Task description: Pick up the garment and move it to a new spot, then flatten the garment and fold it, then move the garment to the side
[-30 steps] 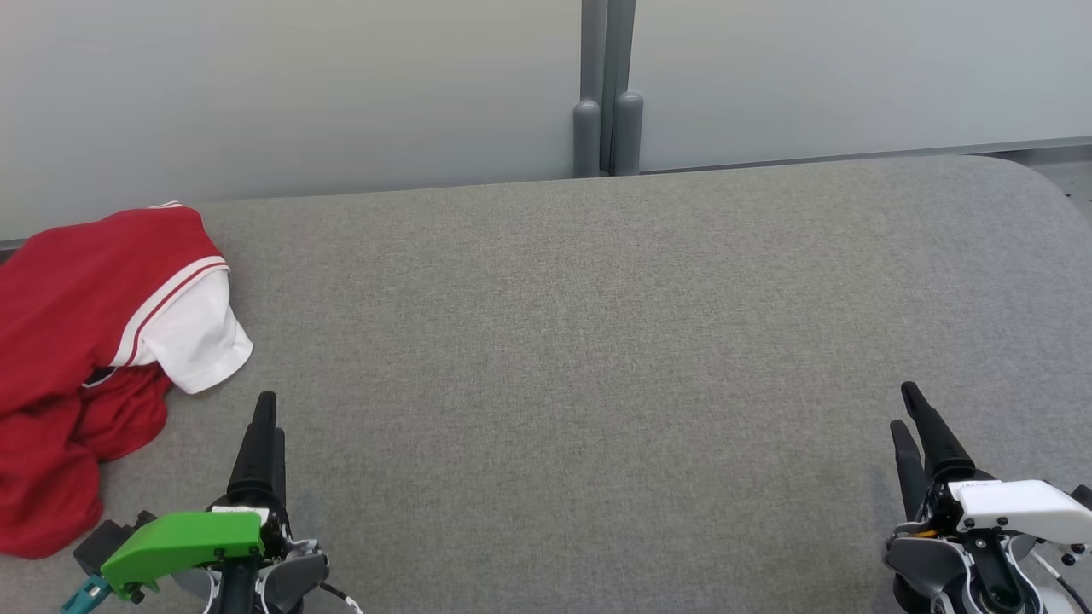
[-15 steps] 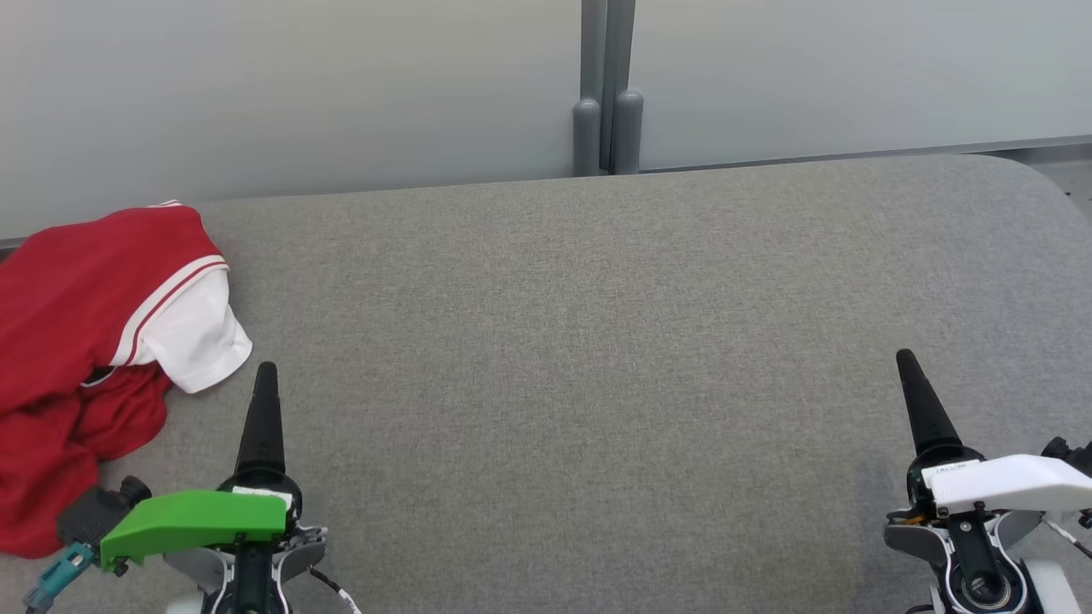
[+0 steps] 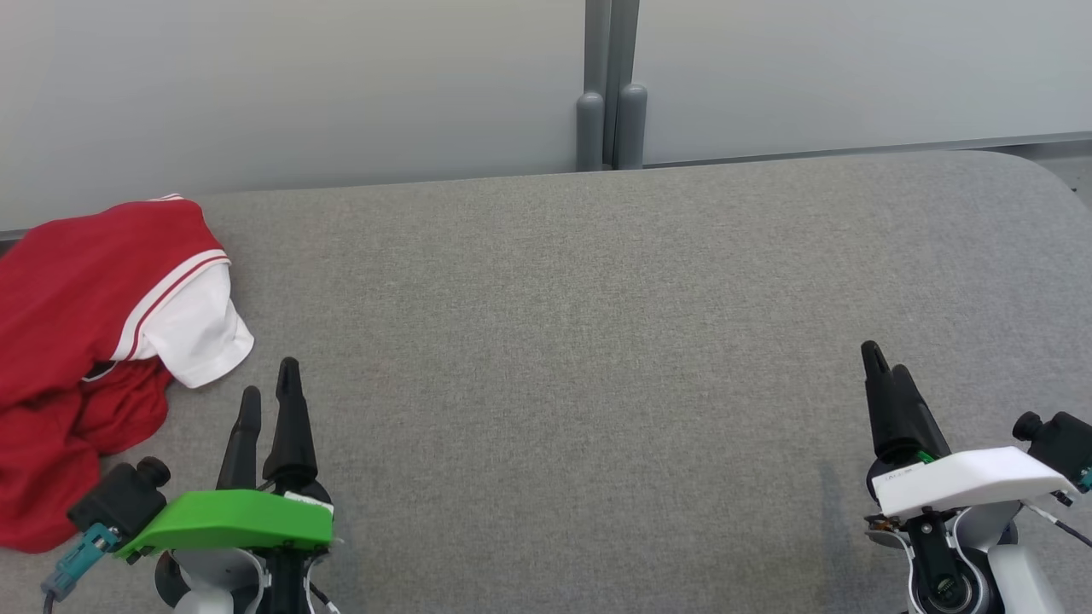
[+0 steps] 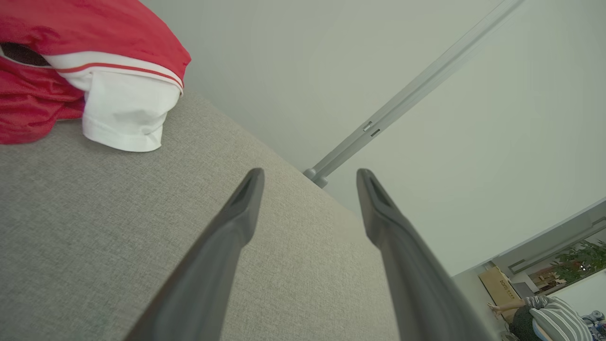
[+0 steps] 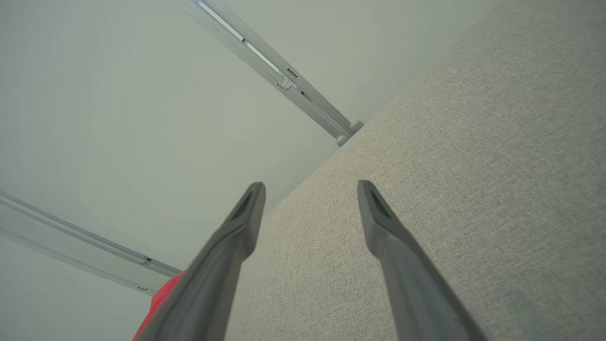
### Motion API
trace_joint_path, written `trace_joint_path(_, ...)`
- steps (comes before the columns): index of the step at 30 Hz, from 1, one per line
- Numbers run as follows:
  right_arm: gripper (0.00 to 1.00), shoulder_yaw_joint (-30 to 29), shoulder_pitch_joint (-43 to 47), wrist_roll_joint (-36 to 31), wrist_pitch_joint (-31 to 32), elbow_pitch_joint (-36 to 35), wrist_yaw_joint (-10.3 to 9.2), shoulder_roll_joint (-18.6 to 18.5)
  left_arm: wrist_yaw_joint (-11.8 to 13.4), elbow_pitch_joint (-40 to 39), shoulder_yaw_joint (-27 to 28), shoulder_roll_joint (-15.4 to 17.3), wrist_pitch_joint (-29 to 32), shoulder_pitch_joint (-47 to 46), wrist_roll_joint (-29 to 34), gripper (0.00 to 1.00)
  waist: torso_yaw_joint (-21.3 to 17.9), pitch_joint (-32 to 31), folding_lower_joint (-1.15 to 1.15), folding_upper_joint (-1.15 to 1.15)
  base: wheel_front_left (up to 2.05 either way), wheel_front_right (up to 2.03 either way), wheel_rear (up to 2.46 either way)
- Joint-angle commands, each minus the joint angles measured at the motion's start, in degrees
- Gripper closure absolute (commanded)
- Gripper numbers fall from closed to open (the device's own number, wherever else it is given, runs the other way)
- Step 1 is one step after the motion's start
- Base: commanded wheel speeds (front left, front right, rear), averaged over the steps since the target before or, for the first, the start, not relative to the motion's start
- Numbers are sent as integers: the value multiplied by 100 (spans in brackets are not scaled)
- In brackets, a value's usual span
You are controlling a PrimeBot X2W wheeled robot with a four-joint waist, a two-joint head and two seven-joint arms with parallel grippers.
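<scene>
The garment [image 3: 77, 341] is a red shirt with white sleeves and red-and-white trim, lying crumpled at the far left of the grey fabric surface [image 3: 563, 341]. Its white sleeve [image 4: 123, 113] shows at the upper left of the left wrist view, and a red sliver [image 5: 158, 298] of it shows in the right wrist view. My left gripper [image 3: 269, 384] stands open just right of the shirt, a short way from the sleeve, with nothing between its fingers. Far off at the lower right, my right gripper [image 3: 883, 362] is open and empty too.
Pale wall panels with a grey double post [image 3: 611, 94] stand along the back edge of the surface. The surface rounds off at its far right corner [image 3: 1036, 170]. In the left wrist view a person [image 4: 544, 319] in a striped top sits far off.
Both grippers have rolled about their wrists and risen slightly in the head view; the left now shows both fingers. The camera has shifted a little. The garment lies as before.
</scene>
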Motion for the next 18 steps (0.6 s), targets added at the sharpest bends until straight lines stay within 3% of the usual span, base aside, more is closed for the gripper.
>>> trace_joint_path(1, 0, 42, -13, -263, -79, -114, 13, -44, 21, -120, -8, 58, -55, 9, 268, 0, 6, 6, 0, 20, 0, 0, 0)
trace_joint_path(18, 0, 339, 28, -1606, -416, -174, 14, -55, 138, -124, -111, 137, -288, 238, 1536, 0, 20, 9, 0, 28, 0, 0, 0)
